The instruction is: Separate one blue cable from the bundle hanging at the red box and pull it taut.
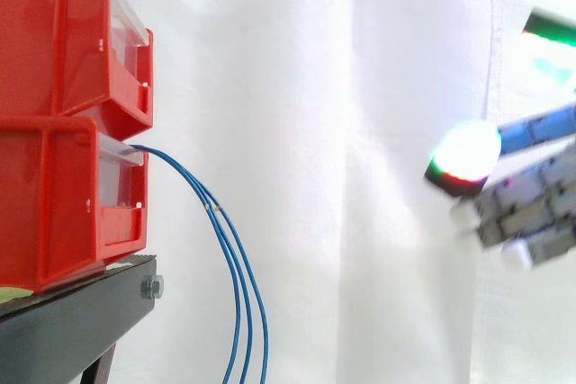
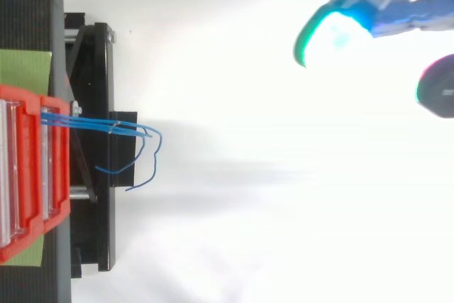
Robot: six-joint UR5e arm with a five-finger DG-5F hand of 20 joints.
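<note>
Two red bins [image 1: 67,114] are stacked on a black stand [image 1: 76,317] at the left. A bundle of thin blue cables [image 1: 236,276] comes out of the lower bin's front and hangs down in an arc past the stand's edge. From above, the blue cables [image 2: 113,128] run right from the red bin [image 2: 32,175] and end in loose curls. My hand [image 1: 531,191] is at the far right, well clear of the cables, with glowing fingertips [image 1: 465,157] pointing left. Its fingers [image 2: 333,33] are spread and straight, holding nothing.
A white curtain [image 1: 360,132] hangs behind the work. A green mat [image 2: 25,69] lies under the bins on the stand. There is a wide gap between the cables and my hand.
</note>
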